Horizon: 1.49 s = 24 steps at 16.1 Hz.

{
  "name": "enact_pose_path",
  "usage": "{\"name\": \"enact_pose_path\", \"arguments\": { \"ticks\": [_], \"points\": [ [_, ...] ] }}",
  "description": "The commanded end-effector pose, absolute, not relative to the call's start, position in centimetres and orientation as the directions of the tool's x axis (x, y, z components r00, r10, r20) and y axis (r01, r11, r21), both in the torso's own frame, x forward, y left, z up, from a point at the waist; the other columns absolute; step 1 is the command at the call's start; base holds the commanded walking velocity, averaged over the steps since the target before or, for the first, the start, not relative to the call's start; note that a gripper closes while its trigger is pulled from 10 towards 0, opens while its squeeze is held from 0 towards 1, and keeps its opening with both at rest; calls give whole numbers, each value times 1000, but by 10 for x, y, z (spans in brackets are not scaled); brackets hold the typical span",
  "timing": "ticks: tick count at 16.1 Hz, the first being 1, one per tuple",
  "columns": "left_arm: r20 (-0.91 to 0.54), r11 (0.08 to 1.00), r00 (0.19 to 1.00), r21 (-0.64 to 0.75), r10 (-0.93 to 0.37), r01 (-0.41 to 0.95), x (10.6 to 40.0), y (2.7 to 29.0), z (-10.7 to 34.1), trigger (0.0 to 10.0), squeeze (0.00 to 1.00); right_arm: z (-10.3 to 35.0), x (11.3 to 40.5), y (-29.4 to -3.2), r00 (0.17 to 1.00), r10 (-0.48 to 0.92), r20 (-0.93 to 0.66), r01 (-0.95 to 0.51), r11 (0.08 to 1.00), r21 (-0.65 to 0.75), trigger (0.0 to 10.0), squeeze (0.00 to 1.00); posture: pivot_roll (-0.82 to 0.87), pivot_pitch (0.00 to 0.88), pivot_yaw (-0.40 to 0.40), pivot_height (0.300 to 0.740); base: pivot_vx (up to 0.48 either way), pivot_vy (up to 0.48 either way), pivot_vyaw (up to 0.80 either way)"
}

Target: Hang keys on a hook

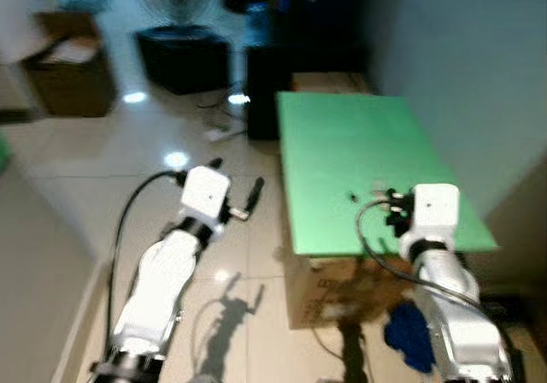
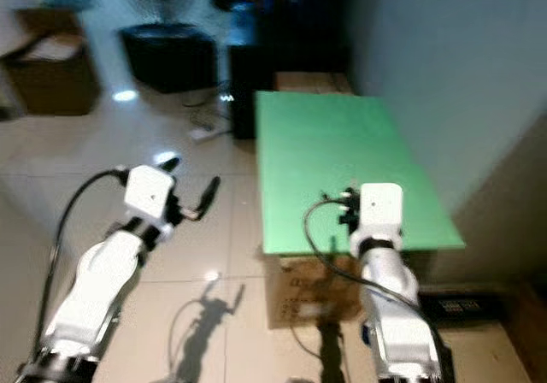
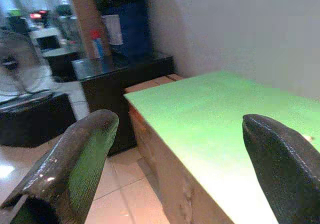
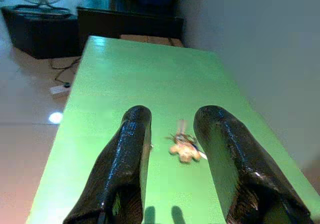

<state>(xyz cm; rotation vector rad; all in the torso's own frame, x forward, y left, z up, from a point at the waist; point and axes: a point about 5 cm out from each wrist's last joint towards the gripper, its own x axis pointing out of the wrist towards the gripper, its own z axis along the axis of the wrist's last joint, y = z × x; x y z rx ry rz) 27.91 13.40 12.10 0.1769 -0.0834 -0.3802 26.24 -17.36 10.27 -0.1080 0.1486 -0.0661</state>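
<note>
We are looking at the keys (image 4: pixel 184 146), a small bunch with a pale tag, lying flat on the green table top (image 1: pixel 342 135) toward its near end. In the right wrist view they are sitting straight ahead of our right gripper (image 4: pixel 172 134), framed in the gap between its two black fingers (image 4: pixel 127 154), which are standing parted with nothing between them. The bunch is too small and blurred to give a sure long axis, though it seems to run roughly along the line of the fingers. We are judging that the right arm is plainly the nearer one: its wrist is hovering over the near edge of the table, with the keys just beyond the fingertips, so a short reach forward and down should be what the pickup calls for.

Our left gripper (image 1: pixel 244 202) is hanging out over the tiled floor (image 1: pixel 128 161), beside the table and well apart from the keys, its fingers spread wide and empty.

The table top is resting on a cardboard box (image 1: pixel 333 293) against a grey wall (image 1: pixel 461 67). Farther off, dark cabinets (image 1: pixel 184 58), a fan (image 3: pixel 15 74) and a brown box (image 1: pixel 68 75) are standing in the room. We cannot make out a hook.
</note>
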Motion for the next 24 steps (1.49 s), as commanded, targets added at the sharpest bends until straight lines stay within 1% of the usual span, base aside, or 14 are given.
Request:
{"name": "enact_pose_path", "arguments": {
  "ticks": [1, 3, 4, 5, 7, 8, 12, 14, 17, 21, 24],
  "points": [
    [55, 917, 927, 178, -372, 358, 281, 134, 124, 10000, 0, 105, 262, -178, 985, -95, -144, 76, 989, -129, 10000, 0, -173, 0, -36, 740, 0, 0, 0],
    [57, 918, 929, 189, -365, 349, 286, 132, 125, 10000, 0, 107, 263, -180, 986, -100, -136, 82, 987, -136, 10000, 0, -175, 1, -34, 740, 0, 0, 0],
    [63, 910, 924, 209, -377, 357, 285, 127, 126, 10000, 0, 108, 263, -184, 985, -107, -136, 89, 987, -136, 10000, 0, -150, 27, -44, 740, 0, 0, -800],
    [68, 894, 910, 228, -409, 385, 280, 123, 128, 10000, 0, 105, 263, -186, 983, -109, -145, 89, 987, -136, 10000, 0, -140, 30, -48, 740, 0, 0, 0],
    [70, 894, 908, 223, -412, 388, 279, 126, 128, 10000, 0, 103, 262, -185, 983, -107, -151, 86, 987, -139, 10000, 0, -136, 19, -53, 740, 0, 0, 0],
    [75, 893, 908, 230, -412, 386, 281, 127, 129, 10000, 0, 103, 261, -185, 983, -104, -150, 83, 987, -138, 10000, 0, -139, 3, -49, 740, 281, 0, 0],
    [81, 891, 904, 222, -420, 395, 287, 122, 131, 10000, 0, 109, 263, -187, 985, -119, -128, 101, 985, -138, 10000, 0, -161, 4, -29, 740, 282, 0, 0],
    [81, 886, 897, 222, -434, 408, 284, 119, 131, 10000, 0, 106, 260, -188, 983, -119, -136, 101, 986, -134, 10000, 0, -145, 1, -42, 740, 283, 0, -800],
    [79, 890, 903, 225, -423, 397, 286, 125, 132, 10000, 0, 106, 263, -180, 986, -99, -135, 83, 989, -124, 10000, 0, -147, 0, -38, 740, 284, 0, 0],
    [80, 888, 900, 222, -428, 402, 287, 124, 132, 10000, 0, 104, 260, -182, 985, -106, -136, 89, 988, -125, 10000, 0, -151, 0, -30, 740, 283, 0, -800],
    [78, 886, 898, 222, -433, 408, 288, 124, 132, 10000, 0, 105, 262, -182, 985, -111, -132, 94, 987, -127, 10000, 0, -157, 0, -25, 740, 285, 0, 0]
  ]
}}
